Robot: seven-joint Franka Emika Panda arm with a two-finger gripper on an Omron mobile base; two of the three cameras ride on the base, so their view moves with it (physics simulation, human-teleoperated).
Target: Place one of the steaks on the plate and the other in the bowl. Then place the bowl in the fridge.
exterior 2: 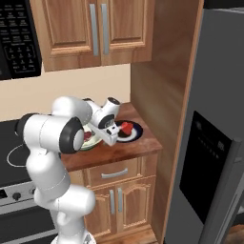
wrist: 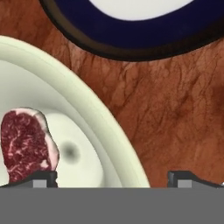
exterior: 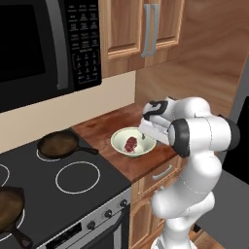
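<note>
Pincer [wrist: 112,179] sits low over the near edge of the bowl [wrist: 94,114]; tips spread wide, one inside the rim beside the meat, the other outside over bare wood, nothing between them but the wall; reads as lining up a rim pinch, which is how you'd lift a shallow dish like this for the fridge leg.

One steak [wrist: 25,144] lies flat in the bowl, off-centre, just beside the inner tip but apart from it; left base view shows the same, red slab [exterior: 130,144] in the pale bowl [exterior: 121,138] on the wooden table [exterior: 104,127].

Beyond the bowl, near it but not touching, the navy plate [exterior 2: 137,132]; second steak [exterior 2: 126,127] on it in the right base view, partly behind the hand; so both sorting steps look done, bowl transfer left.

Further off: stove [exterior: 58,194] to the robot's left with two skillets [exterior: 57,143] on it, microwave [exterior: 46,46] above; grey fridge [exterior 2: 214,119] to the right, black dispenser panel [exterior 2: 206,167] facing us; door state hard to call from here, lower corner may be ajar.

Risk, my guess: thin sloped rim, grip could slip or tilt and slide the steak.
</note>
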